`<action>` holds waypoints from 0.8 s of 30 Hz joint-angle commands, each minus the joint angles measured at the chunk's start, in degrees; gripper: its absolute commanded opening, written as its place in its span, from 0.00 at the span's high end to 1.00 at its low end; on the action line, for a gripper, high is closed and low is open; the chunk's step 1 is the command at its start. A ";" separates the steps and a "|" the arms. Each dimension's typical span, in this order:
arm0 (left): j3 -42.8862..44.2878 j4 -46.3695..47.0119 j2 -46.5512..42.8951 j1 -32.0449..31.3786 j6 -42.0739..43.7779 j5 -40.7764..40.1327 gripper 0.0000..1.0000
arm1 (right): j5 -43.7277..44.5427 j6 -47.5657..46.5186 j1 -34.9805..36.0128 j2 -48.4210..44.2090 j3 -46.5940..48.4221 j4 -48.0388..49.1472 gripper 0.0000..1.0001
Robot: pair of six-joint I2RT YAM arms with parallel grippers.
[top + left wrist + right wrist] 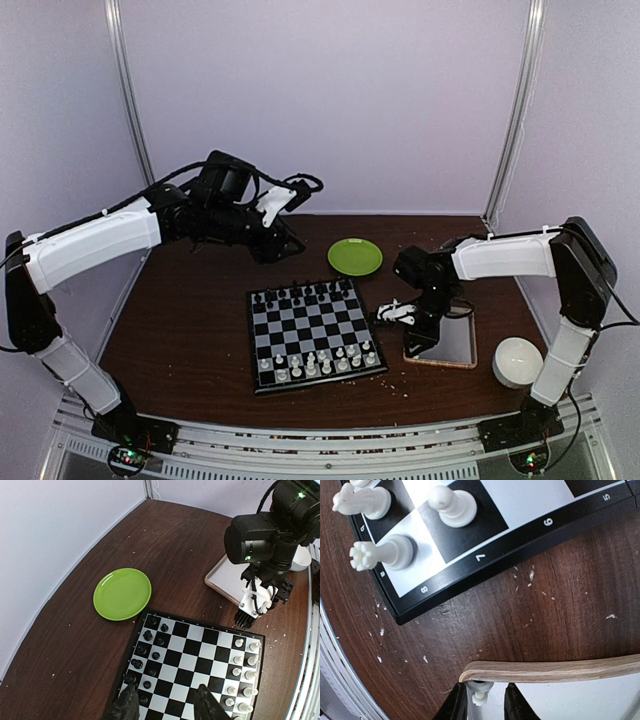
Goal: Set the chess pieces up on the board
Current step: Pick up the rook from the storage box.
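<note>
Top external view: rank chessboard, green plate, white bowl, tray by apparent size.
1. chessboard
2. tray, partly hidden by the right arm
3. green plate and white bowl: these look alike, and the plate is farther from the camera, so unranked.

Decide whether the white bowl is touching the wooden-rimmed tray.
Apart. The top external view shows bare table between the bowl and the tray.

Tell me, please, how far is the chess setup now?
Done: many white chess pieces stand along the board's near rows. In hand: the right hand has its open fingers around one white piece at the tray rim. Left: placing it and filling the gaps; the left hand hangs open.
</note>
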 commanded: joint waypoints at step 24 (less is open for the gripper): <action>1.13 1.09 0.67 -0.03 0.37 1.62 0.61 | 11.35 3.29 0.37 1.93 -1.72 3.83 0.70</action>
